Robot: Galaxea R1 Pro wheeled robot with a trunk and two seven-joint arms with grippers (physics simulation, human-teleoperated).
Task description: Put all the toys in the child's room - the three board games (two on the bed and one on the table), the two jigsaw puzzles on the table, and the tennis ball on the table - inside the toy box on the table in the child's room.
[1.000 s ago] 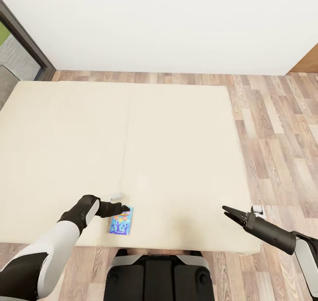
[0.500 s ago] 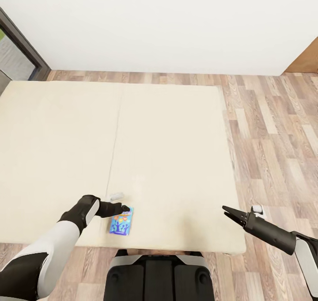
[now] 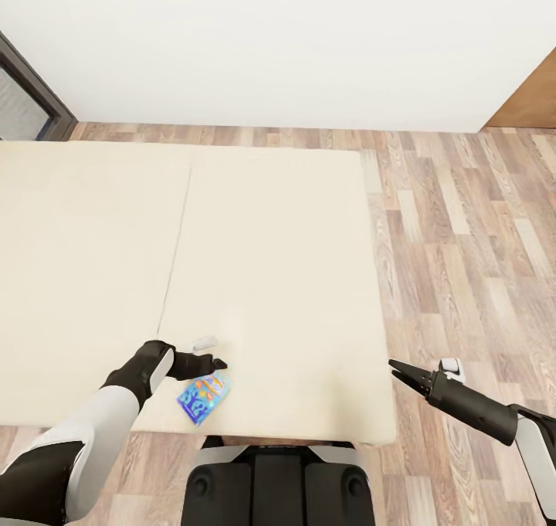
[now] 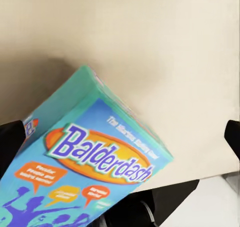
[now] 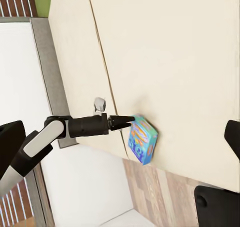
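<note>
A light blue cartoon board game [image 3: 202,398] lies tilted just below my left gripper [image 3: 220,364], at the near edge of the beige bed [image 3: 270,263]. The left gripper is not shut on it. In the left wrist view the board game [image 4: 95,162] reads "Balderdash" and sits close up, with a dark finger [image 4: 10,142] against its edge. The right wrist view shows the left gripper [image 5: 129,119] touching the board game [image 5: 142,139] on the bed [image 5: 175,62]. My right gripper [image 3: 394,366] is open and holds nothing, past the bed's right corner over the floor. The table and toy box are out of view.
Wooden floor [image 3: 463,263] runs along the bed's right side and behind it to a white wall [image 3: 293,39]. A dark door frame [image 3: 35,86] stands at the far left. Brown wooden furniture [image 3: 533,101] shows at the far right.
The camera has swung, so the bed has slid left in the picture. The board game has stayed at my left gripper and turned to a tilt. Both arms keep their pose.
</note>
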